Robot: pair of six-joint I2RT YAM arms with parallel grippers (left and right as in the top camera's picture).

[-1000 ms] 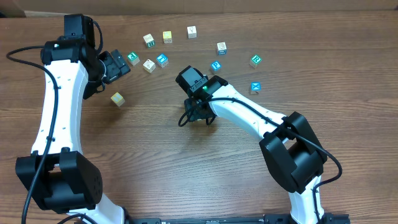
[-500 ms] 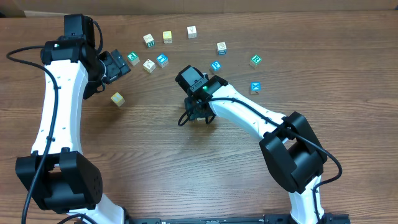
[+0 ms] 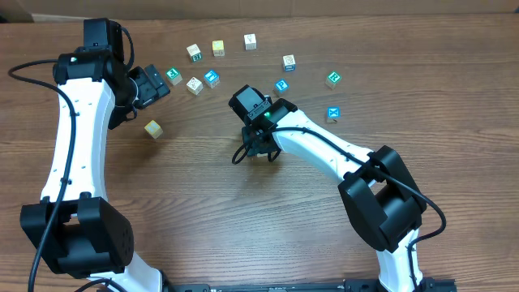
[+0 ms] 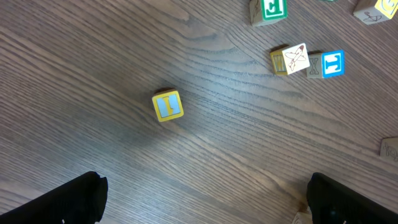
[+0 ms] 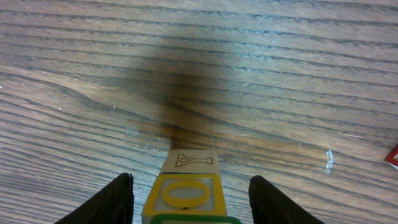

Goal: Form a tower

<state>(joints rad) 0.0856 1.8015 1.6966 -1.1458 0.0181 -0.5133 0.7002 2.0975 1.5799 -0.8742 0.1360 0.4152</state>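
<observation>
The table (image 3: 203,211) is dark grained wood, smooth with a dull sheen; the tower (image 5: 186,163) shows pale bare wood and satin painted faces; the arm shells (image 3: 77,138) are smooth white plastic.

I only get the tower (image 5: 188,186) bottom centre of the right wrist view: pale Y face, yellow-framed O face below it, green edge cut off.

tower (image 5: 186,193): cut off by bottom edge in right wrist view; overhead, hidden under right gripper (image 3: 257,148)
left gripper fingers (image 4: 74,202): only tips in frame
edge cube (image 4: 390,148): cropped at right, face unreadable
loose cubes (image 3: 250,40): overhead letters too small
</observation>
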